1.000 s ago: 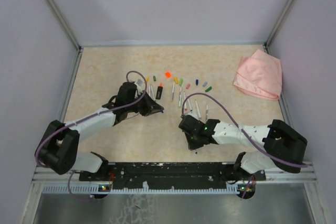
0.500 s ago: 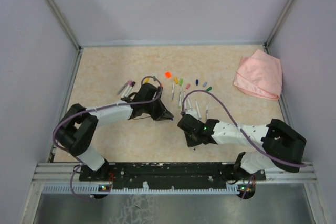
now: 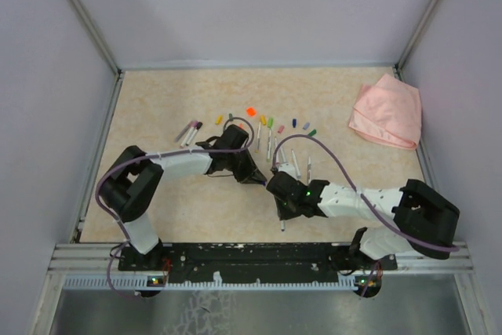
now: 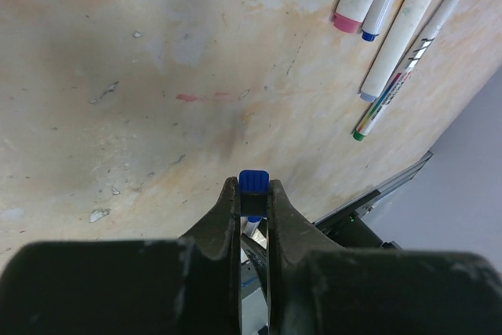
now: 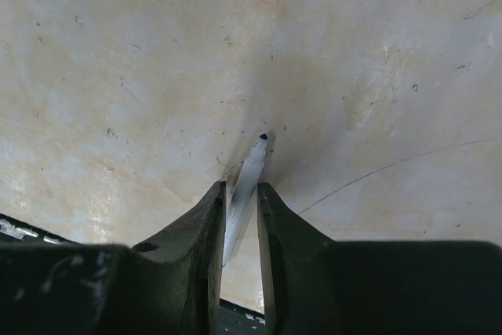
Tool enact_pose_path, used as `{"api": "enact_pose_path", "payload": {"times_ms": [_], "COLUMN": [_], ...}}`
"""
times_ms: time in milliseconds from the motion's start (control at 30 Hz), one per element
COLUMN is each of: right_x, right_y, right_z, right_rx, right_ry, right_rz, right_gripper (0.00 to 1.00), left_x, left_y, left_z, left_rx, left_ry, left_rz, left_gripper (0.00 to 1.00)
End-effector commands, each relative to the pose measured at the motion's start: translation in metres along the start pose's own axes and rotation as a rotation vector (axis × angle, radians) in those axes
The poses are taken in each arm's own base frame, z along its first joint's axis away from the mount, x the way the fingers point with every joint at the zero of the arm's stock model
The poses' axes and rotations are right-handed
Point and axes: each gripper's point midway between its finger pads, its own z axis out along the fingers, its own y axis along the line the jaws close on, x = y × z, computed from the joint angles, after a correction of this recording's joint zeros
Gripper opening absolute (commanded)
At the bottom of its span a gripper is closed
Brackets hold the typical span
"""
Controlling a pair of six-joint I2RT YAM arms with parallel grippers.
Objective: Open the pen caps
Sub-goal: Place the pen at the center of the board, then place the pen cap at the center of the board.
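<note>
My left gripper (image 3: 256, 180) is shut on a small blue pen cap (image 4: 253, 181), pinched at its fingertips (image 4: 230, 194). A white barrel end shows behind the jaws. My right gripper (image 3: 277, 191) sits right beside it and is opening around a slim white pen barrel (image 5: 245, 186) with a bare dark tip (image 5: 263, 137). The barrel's end sticks out below the gripper (image 3: 282, 225). Loose pen caps lie in a row behind the grippers: yellow (image 3: 219, 119), orange (image 3: 251, 111), green (image 3: 271, 123), pink (image 3: 281, 129), blue (image 3: 294, 123).
Several white pens (image 3: 296, 164) lie just behind my right gripper. Three capped pens (image 3: 189, 131) lie at the left. More pens (image 4: 408, 45) show in the left wrist view. A pink cloth (image 3: 386, 111) lies at the back right. Walls enclose the table.
My left gripper has swung right and nearer, up against the right gripper. The right gripper has barely moved; a white barrel end now sticks out below it.
</note>
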Motion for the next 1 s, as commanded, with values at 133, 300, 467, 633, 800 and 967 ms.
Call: {"api": "enact_pose_path", "payload": {"times_ms": [133, 300, 467, 633, 800, 967], "right_x": [-0.019, -0.037, -0.051, -0.061, -0.064, -0.062], "right_y": [0.002, 0.000, -0.002, -0.025, -0.044, -0.052], "right_z": [-0.014, -0.036, -0.059, -0.084, -0.104, -0.116], "right_rx": [-0.035, -0.061, -0.109, -0.094, -0.116, -0.144], "right_ry": [-0.120, -0.224, -0.335, -0.480, -0.593, -0.644], "right_rz": [0.011, 0.017, 0.021, 0.122, 0.233, 0.270], "right_gripper": [0.28, 0.32, 0.33, 0.42, 0.50, 0.50], "left_x": [0.011, 0.018, 0.022, 0.026, 0.034, 0.033], "left_y": [-0.006, -0.005, -0.011, -0.008, -0.004, -0.007], "left_z": [0.008, 0.015, 0.024, 0.035, 0.042, 0.039], "left_rx": [-0.050, -0.080, -0.116, -0.183, -0.230, -0.238], "left_ry": [0.053, 0.086, 0.103, 0.129, 0.163, 0.155], "left_rz": [0.048, 0.076, 0.138, 0.177, 0.205, 0.211], "left_gripper": [0.05, 0.07, 0.12, 0.23, 0.33, 0.46]}}
